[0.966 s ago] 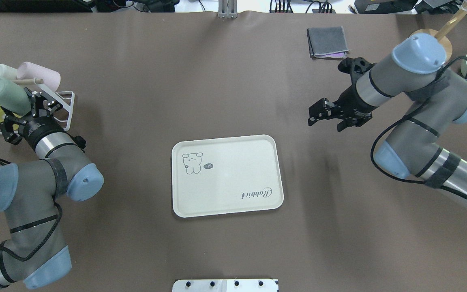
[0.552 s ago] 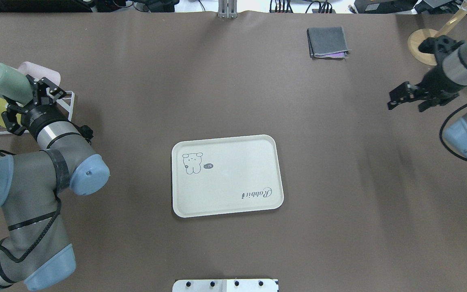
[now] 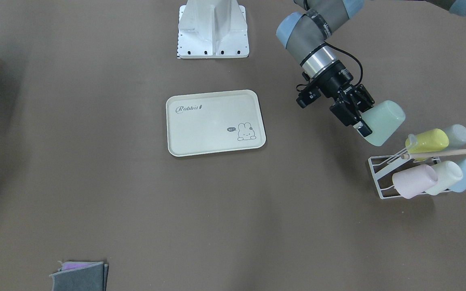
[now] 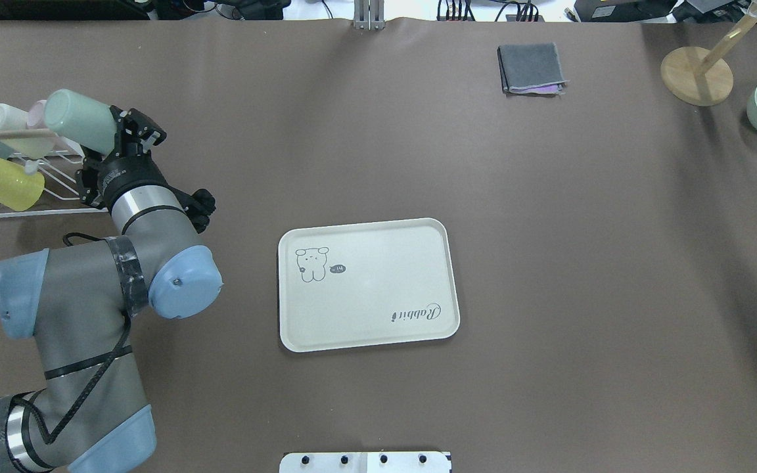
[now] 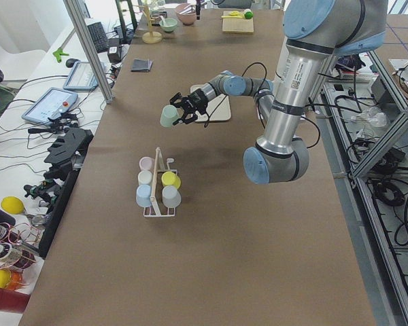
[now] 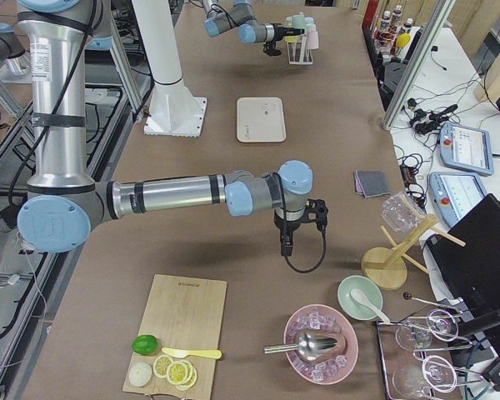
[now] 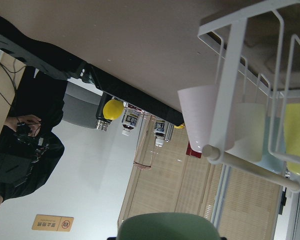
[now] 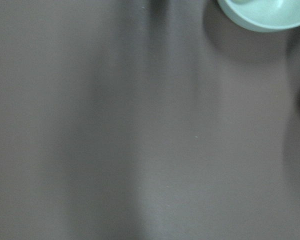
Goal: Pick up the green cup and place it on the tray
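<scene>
Left gripper (image 4: 102,136) clamped on rim of the matte sage-green plastic cup (image 4: 79,128). The cup is held on its side, off the table, just beside the white wire cup rack (image 4: 56,174) that holds the yellow plastic cup (image 4: 4,182) and other pastel cups. Flat cream rectangular tray (image 4: 378,289) lies at table centre, well apart from the cup. Right gripper (image 6: 285,247) points down over the table in the right-side view only; its jaws are wide apart.

Overhead and front-facing views look down from opposite sides, sharing the tray (image 4: 378,295).
</scene>
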